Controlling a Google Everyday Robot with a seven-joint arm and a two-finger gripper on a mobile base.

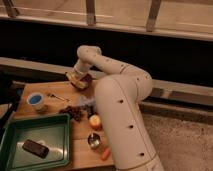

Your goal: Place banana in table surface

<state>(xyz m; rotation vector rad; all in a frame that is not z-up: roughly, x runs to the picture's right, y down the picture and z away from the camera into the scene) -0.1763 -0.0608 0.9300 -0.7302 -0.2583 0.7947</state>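
Observation:
My gripper (75, 76) is at the far edge of the table surface (54, 89), reached out over a maroon bowl (83, 83). A pale yellow piece, the banana (71, 78), shows right at the gripper's tip by the bowl's left rim. I cannot tell whether it is held or resting in the bowl. The white arm crosses the right side of the table and hides part of it.
A blue and white cup (36, 100) and a thin utensil (57, 96) lie at the left. Dark grapes (75, 113), a round orange fruit (95, 121), a metal cup (93, 140) and a carrot (105, 153) sit beside the arm. A green tray (55, 125) holds a dark brown block (35, 148).

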